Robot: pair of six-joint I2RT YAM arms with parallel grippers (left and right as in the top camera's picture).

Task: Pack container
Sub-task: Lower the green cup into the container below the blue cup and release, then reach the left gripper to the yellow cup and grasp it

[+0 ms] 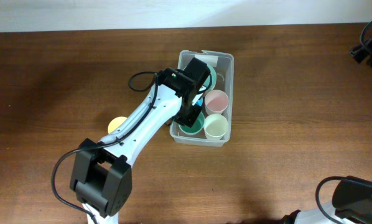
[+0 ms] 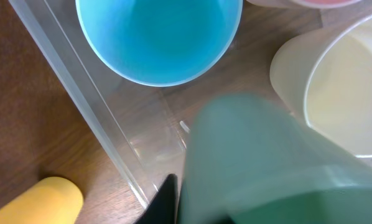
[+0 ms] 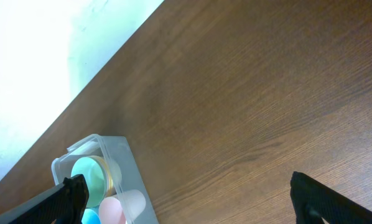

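Since the near-left corner looks like the free slot, the left pincer (image 1: 190, 117) lets go of a green cup (image 2: 254, 162) there, inside the clear container (image 1: 230, 81) mid-bench (image 1: 298, 155), beside a blue cup (image 2: 158, 37) and a cream cup (image 1: 216, 126). The right pincer (image 3: 186, 186) gapes idle; a yellow cup (image 1: 117, 124) waits left.

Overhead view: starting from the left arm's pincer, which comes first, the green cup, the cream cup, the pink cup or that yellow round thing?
1. The green cup, at the tip of the left pincer, in a corner of the container.
2. The cream cup and the pink cup, to its right inside the container; too close to call.
3. The yellow round thing, outside on the table, across the arm.
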